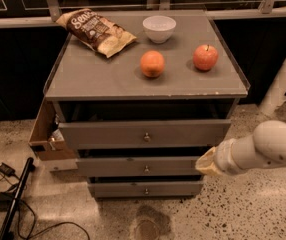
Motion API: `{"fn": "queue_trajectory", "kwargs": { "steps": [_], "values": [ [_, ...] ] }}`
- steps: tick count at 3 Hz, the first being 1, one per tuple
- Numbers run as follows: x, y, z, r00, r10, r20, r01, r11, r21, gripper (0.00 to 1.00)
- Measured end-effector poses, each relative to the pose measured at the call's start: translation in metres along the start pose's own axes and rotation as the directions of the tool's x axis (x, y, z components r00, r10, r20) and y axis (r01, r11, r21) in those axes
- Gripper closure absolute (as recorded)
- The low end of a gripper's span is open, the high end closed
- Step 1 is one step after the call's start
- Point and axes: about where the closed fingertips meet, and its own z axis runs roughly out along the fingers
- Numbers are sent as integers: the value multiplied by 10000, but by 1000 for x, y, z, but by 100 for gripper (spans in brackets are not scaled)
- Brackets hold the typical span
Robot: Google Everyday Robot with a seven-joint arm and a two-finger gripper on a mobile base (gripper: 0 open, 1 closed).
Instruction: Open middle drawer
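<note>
One of three stacked grey fronts, the middle drawer (133,167) sat second from the top in the bench (98,81), with its small round knob (146,168) at the centre. It looked shut or nearly so, set back beneath the wider top drawer (108,134), though the dim light made that hard to confirm. On that reading none of the opening was done: the knob was untouched, and reaching it, gripping it and pulling outward all remained. The claw (206,163) hung at the right end of the drawer's front, level with it but well to the side of the knob. Only a pale tip showed at the end of the white arm (268,146), so I could not tell whether it was spread or pressed together. The narrow bottom drawer (118,188) lay just below. Nothing crossed the drawer front between claw and knob. An open cardboard box (44,134) stood against the bench's left side, with cables (3,171) on the floor further left, well apart from the pull path. On top lay a chip bag (95,30), a white bowl (159,28), an orange (152,64) and an apple (205,57).
</note>
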Motion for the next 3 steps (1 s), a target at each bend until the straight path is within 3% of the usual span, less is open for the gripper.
{"fn": "queue_trajectory", "kwargs": {
  "steps": [2,3],
  "values": [
    [30,-9,77,9983,401,422,-380,9980,-502,100],
    [32,-7,81,9980,451,435,-426,9974,-579,81]
  ]
}}
